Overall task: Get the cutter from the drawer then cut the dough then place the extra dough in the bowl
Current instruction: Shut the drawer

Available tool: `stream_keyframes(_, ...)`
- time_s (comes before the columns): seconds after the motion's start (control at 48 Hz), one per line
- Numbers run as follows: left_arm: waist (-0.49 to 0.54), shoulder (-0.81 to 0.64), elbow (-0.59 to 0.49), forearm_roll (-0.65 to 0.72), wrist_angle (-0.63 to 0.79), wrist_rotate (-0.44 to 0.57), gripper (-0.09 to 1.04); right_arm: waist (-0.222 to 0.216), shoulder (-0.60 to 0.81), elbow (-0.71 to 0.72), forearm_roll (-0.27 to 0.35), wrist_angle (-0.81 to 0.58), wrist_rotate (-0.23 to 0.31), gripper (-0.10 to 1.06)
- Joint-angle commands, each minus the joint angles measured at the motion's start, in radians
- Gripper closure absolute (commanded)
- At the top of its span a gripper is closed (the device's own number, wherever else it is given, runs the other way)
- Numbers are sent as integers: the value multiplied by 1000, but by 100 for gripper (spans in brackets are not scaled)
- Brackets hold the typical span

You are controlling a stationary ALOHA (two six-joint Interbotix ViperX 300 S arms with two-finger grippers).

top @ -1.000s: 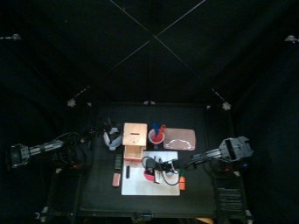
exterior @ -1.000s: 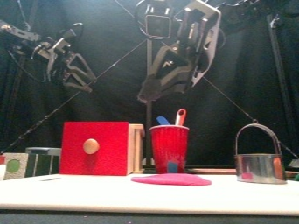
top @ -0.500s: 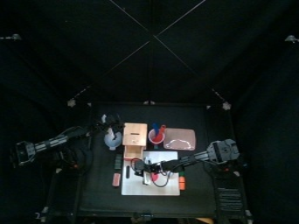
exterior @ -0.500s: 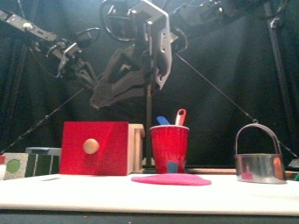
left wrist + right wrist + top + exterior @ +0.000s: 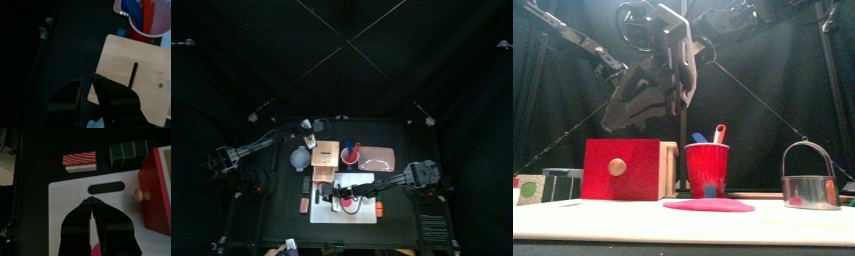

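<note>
The black table point(image 5: 285, 215) filled the lower half of the top view, and the white cutting board point(image 5: 73, 193) lay at its front middle. Behind the board, left of centre in the front view, stood the wooden box point(image 5: 669, 168), its red-fronted drawer pulled partway out. The right pincer point(image 5: 91, 203) hung over the board, jaws pressed together and holding nothing. The left pincer point(image 5: 89, 76) hovered above the box's top, jaws drawn to a thin slit and likewise empty. A blue-grey bowl point(image 5: 298, 158) sat just left of the box in the top view. The red cup point(image 5: 707, 170) stood just right of the box. The cutter point(image 5: 810, 185) stood upright at the right edge of the front view, apart from the dough point(image 5: 710, 205), which lay flat on the board at lower centre. Beyond the board's edge, in the upper part of the right wrist view, sat the sushi roll point(image 5: 130, 153) and a red striped toy point(image 5: 79, 162).
</note>
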Motion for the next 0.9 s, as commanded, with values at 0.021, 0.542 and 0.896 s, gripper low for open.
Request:
stream_keyframes(0.021,38,48,-69,-95,35,95,36,0,-21,-6,18,-5,2,75)
stream_keyframes(0.542,160,175,-143,-324,114,400,38,-18,41,-91,18,66,2,76)
stream_keyframes(0.896,153,215,-155,-285,143,431,38,-35,83,-150,-43,153,2,87)
